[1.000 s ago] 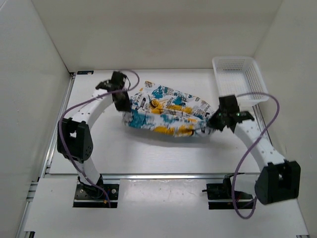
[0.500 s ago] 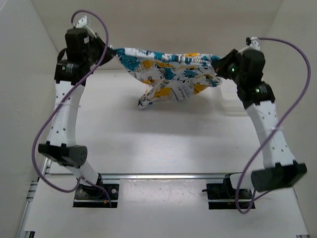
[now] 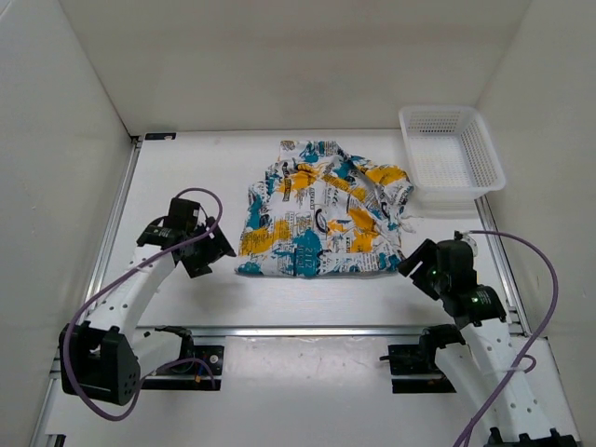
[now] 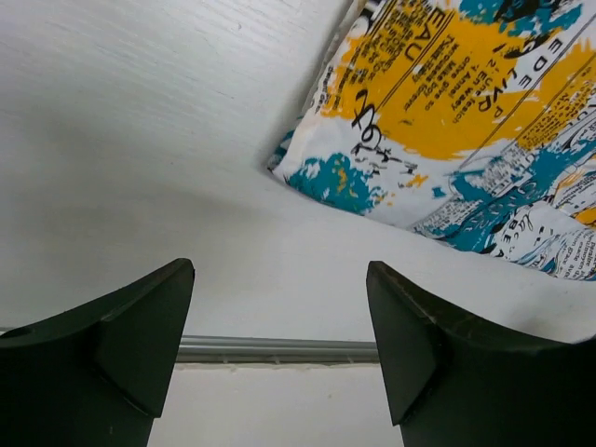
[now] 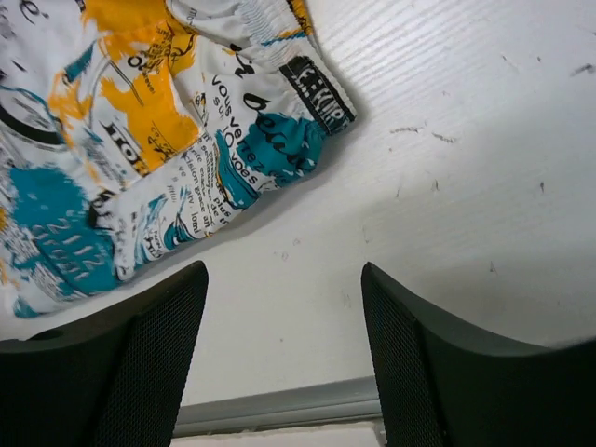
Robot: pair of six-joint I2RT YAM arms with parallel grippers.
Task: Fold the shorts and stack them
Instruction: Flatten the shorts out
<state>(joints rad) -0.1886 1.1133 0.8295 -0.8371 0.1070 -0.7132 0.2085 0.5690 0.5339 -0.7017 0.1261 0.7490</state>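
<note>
The shorts [image 3: 321, 212], white with a teal, yellow-orange and black print, lie spread flat in the middle of the table. My left gripper [image 3: 212, 250] sits just left of their near left corner, open and holding nothing. In the left wrist view that corner of the shorts [image 4: 438, 121] lies ahead of the open gripper [image 4: 279, 270], apart from both fingers. My right gripper [image 3: 408, 264] stands open by the near right corner. The right wrist view shows the waistband edge of the shorts [image 5: 168, 140] beyond the empty gripper [image 5: 282, 275].
A white mesh basket [image 3: 451, 154] stands at the back right, touching the shorts' right edge. A metal rail [image 3: 307, 330] runs along the table's near edge, on the near side of both grippers. White walls close in the left, back and right sides.
The shorts were held stretched in the air between both shut grippers. Now they lie flat on the table, and both grippers have opened and drawn back to the near corners.
</note>
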